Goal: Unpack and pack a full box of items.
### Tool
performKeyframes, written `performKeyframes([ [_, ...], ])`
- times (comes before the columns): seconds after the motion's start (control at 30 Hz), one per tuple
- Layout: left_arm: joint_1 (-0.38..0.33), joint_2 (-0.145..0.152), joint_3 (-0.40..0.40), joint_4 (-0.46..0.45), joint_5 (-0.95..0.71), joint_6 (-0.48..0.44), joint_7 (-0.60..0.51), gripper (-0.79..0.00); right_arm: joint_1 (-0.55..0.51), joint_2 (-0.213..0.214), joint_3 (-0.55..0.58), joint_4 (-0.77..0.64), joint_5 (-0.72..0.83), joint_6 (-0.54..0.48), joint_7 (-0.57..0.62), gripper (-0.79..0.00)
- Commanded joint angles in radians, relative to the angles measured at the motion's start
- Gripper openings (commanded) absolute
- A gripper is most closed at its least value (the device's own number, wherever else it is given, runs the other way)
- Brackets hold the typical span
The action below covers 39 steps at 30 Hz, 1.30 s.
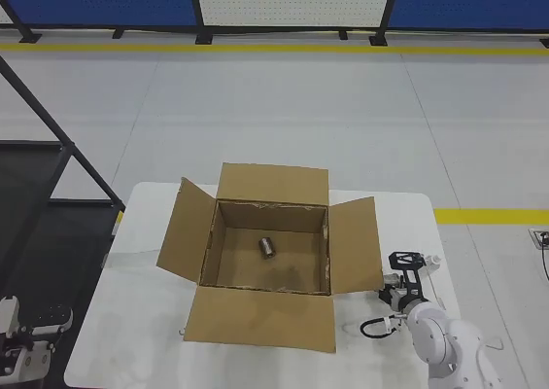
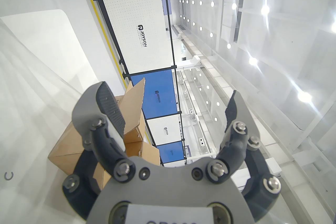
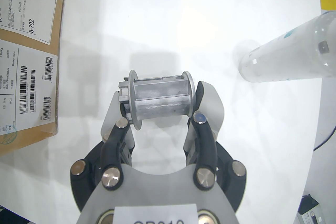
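The box point(image 1: 262, 319) sits open on the white table point(image 1: 148, 282) with all 4 flaps folded out. Inside it, 1 small metal cylinder point(image 1: 267, 247) lies on the floor near the back wall.

The right gripper point(image 3: 160, 99) is over the table just beside the box's labelled side. Its jaws are about half open, closed on a metal spool point(image 3: 162, 93), gripped at both flanged ends and lying crosswise between the fingers. A clear bottle point(image 3: 286, 54) is on the table near it.

The left gripper point(image 2: 170, 101) points up toward the ceiling with its jaws wide and nothing between them. The box shows behind 1 finger.
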State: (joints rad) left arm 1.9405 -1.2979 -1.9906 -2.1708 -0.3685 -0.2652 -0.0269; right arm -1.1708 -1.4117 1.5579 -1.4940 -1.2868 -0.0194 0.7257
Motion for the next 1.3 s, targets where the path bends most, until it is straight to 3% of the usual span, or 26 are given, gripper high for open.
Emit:
performKeyframes([
  [0.0, 0.0, 0.0, 0.0, 0.0, 0.0, 0.0, 0.0, 0.0, 0.005, 0.002, 0.0, 0.009, 0.004, 0.0, 0.002, -0.582],
  [0.23, 0.0, 0.0, 0.0, 0.0, 0.0, 0.0, 0.0, 0.0, 0.006, 0.007, -0.001, 0.019, 0.019, -0.005, -0.001, -0.459],
  [0.5, 0.0, 0.0, 0.0, 0.0, 0.0, 0.0, 0.0, 0.0, 0.003, 0.014, -0.002, 0.006, 0.026, -0.001, 0.009, -0.391],
  [0.6, 0.0, 0.0, 0.0, 0.0, 0.0, 0.0, 0.0, 0.0, 0.004, 0.016, -0.003, 0.004, 0.031, -0.002, 0.009, -0.209],
  [0.83, 0.0, 0.0, 0.0, 0.0, 0.0, 0.0, 0.0, 0.0, 0.01, 0.021, -0.013, 0.004, 0.034, 0.002, 0.016, -0.142],
  [0.93, 0.0, 0.0, 0.0, 0.0, 0.0, 0.0, 0.0, 0.0, 0.013, 0.023, -0.014, 0.002, 0.037, 0.003, 0.018, -0.077],
  [1.27, 0.0, 0.0, 0.0, 0.0, 0.0, 0.0, 0.0, 0.0, -0.072, 0.034, 0.015, -0.185, 0.046, 0.022, -0.002, -0.058],
])
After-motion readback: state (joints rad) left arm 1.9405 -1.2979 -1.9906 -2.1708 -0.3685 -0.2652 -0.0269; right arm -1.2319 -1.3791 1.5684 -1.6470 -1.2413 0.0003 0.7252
